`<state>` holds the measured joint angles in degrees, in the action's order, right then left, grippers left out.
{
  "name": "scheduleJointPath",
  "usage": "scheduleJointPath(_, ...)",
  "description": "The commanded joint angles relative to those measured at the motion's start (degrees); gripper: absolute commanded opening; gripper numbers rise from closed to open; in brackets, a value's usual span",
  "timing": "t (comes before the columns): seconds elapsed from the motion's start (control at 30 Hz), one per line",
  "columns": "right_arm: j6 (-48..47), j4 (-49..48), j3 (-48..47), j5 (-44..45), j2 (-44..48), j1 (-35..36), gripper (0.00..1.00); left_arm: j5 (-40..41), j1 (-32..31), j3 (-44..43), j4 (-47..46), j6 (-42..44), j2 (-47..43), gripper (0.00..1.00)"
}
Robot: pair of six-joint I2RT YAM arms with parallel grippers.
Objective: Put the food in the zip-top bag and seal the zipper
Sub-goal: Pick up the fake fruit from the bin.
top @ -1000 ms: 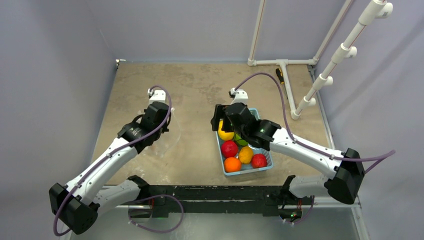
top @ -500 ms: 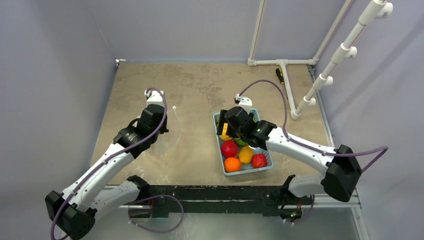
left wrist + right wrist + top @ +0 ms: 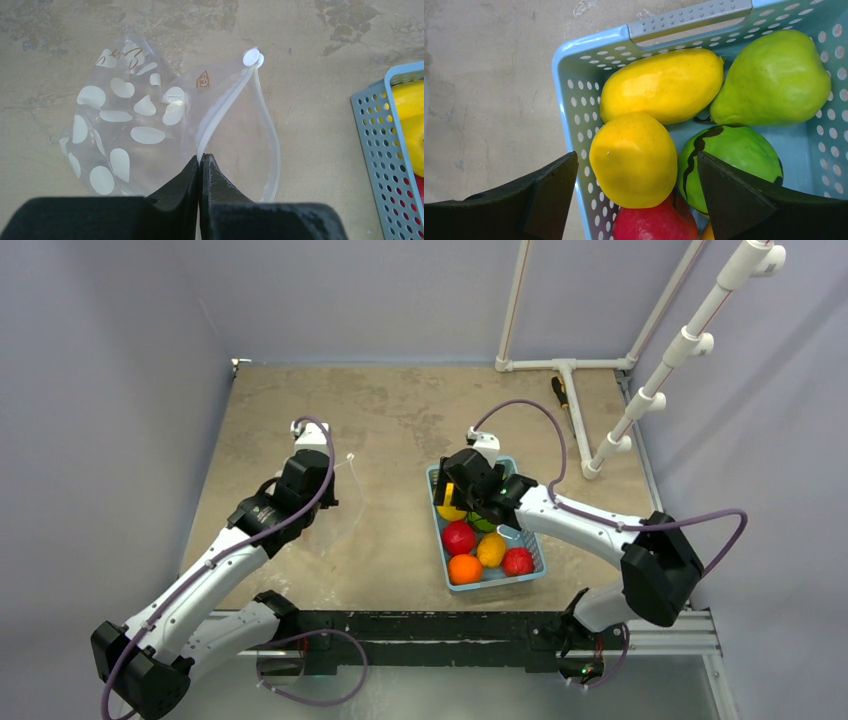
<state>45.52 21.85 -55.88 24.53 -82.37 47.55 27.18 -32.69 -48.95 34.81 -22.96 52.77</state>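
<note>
The zip-top bag (image 3: 125, 115), transparent with white dots, hangs from my left gripper above the tan table; it shows faintly in the top view (image 3: 345, 505). Its zipper (image 3: 225, 102) is parted into an open loop that ends at a white slider (image 3: 252, 58). My left gripper (image 3: 201, 159) is shut on the nearer zipper strip; it also shows in the top view (image 3: 315, 495). The food lies in the light-blue basket (image 3: 589, 42): two yellow fruits (image 3: 634, 160), a green pear (image 3: 774, 80), a striped green fruit (image 3: 734, 160) and a red one (image 3: 654, 222). My right gripper (image 3: 636, 175) is open, straddling the nearer yellow fruit.
In the top view the basket (image 3: 498, 583) sits right of centre with red, orange and yellow fruits (image 3: 465, 569) at its near end. A white pipe frame (image 3: 565, 365) and a black-and-yellow tool (image 3: 560, 390) lie at the back right. The basket's edge shows in the left wrist view (image 3: 372, 130).
My right gripper has come down over the far end of the basket, and its elbow has drawn inward. My left arm has hardly moved, still holding the bag's edge.
</note>
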Motion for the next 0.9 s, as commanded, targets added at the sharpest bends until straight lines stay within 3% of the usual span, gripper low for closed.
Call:
scheduleJointPath(0.0, -1.3, -3.8, 0.3, 0.1, -1.2, -0.4, 0.9, -0.4, -0.1, 0.1, -2.1, 0.7, -1.0, 0.0)
scheduleJointPath(0.57, -2.1, -7.0, 4.2, -1.1, -3.3, -1.1, 0.81, -0.1, -0.2, 0.2, -2.1, 0.9, -0.9, 0.0)
scheduleJointPath(0.7, -2.3, -7.1, 4.5, -1.4, -2.3, -1.2, 0.66, -0.2, -0.2, 0.2, -2.1, 0.9, -0.7, 0.0)
scheduleJointPath(0.87, -2.7, -6.1, 3.7, -0.9, -0.1, -1.4, 0.35, -0.2, -0.2, 0.2, -2.2, 0.9, -0.6, 0.0)
